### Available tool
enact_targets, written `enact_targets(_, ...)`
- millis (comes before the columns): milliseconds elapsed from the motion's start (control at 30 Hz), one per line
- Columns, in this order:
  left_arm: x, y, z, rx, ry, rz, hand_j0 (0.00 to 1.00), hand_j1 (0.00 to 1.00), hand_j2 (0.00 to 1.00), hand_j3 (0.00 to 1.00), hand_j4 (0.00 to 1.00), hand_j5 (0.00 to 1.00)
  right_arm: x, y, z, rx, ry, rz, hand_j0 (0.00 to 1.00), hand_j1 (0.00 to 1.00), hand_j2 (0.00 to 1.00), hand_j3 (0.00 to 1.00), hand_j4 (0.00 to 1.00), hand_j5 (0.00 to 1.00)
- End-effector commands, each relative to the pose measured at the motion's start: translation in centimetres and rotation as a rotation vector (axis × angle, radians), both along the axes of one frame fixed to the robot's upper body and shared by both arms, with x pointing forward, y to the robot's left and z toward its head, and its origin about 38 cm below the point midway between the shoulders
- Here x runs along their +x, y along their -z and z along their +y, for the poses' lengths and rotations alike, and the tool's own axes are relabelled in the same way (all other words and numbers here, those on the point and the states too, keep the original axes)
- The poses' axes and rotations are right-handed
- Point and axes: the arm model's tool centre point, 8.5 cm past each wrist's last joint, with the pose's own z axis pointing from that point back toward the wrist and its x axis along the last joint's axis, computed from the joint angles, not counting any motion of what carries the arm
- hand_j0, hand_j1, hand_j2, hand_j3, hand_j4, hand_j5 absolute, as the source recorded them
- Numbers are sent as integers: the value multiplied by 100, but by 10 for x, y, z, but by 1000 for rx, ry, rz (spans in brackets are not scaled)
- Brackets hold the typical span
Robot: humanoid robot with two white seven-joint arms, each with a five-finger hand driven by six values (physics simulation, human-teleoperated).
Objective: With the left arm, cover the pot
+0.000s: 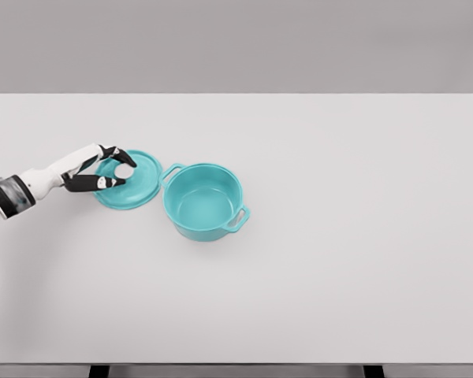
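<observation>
**A:** 2 teal pieces sit on the white table (339, 276): the pot (204, 201) and its lid (142, 185). The pot stands open and upright, left of the table's middle, with 1 loop handle toward the back left and 1 toward the front right.

**B:** And the lid?

**A:** Flat on the table just to the pot's left, its rim very near the pot's back-left handle. Whether they touch, I cannot tell.

**B:** Where is the left hand (102, 169)?

**A:** It comes in from the left edge and sits over the lid's middle. The dark fingers (124, 156) curl around the knob, with the thumb below and the others above. They look closed on it, though at this size I cannot be sure the pads press it.

**B:** So how far along is the job?

**A:** By my reading, early. The reach is done and the grasp looks made or nearly made. The lid lies level on the table, so it looks not yet lifted.

**B:** What is left?

**A:** 3 things, I judge: raise the lid, carry it right over the pot's rim, and lower it on. The right arm is not in view.
</observation>
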Motion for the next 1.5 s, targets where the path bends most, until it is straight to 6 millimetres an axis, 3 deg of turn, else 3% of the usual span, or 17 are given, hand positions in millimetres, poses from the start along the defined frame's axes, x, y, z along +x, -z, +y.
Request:
enact_targets(0,1,-11,-4,-11,20,-26,52,52,52,52,52,52,0,0,0,1,-1,-2,100,100,100,100,100,100)
enact_targets(233,14,-36,8,4,-4,-73,52,52,52,52,52,52,0,0,0,1,-1,-2,100,100,100,100,100,100)
enact_targets(400,15,-53,-11,-16,55,-118,52,52,52,52,52,52,0,0,0,1,-1,0,100,100,100,100,100,100)
enact_targets(467,11,-64,-6,2,73,-141,52,52,52,52,52,52,0,0,0,1,-1,0,100,100,100,100,100,100)
enact_targets(667,10,-65,-7,5,76,-144,48,48,48,48,48,48,0,0,0,1,-1,0,100,100,100,100,100,100)
enact_targets(733,11,-71,-14,-4,97,-160,48,48,48,48,48,48,0,0,0,1,-1,-2,100,100,100,100,100,100)
enact_targets(833,12,-80,-10,-23,79,-187,48,48,48,48,48,48,0,0,0,1,-1,-2,100,100,100,100,100,100)
enact_targets(933,11,-94,-19,-44,105,-227,48,48,48,48,48,48,0,0,0,1,-1,0,100,100,100,100,100,100)
enact_targets(1167,-2,-93,-40,-103,150,-254,48,48,48,48,48,48,1,0,0,1,-1,-3,100,100,100,100,100,100)
enact_targets(1467,-8,-69,-97,-196,221,-239,48,48,48,48,48,48,0,0,0,1,-1,-2,100,100,100,100,100,100)
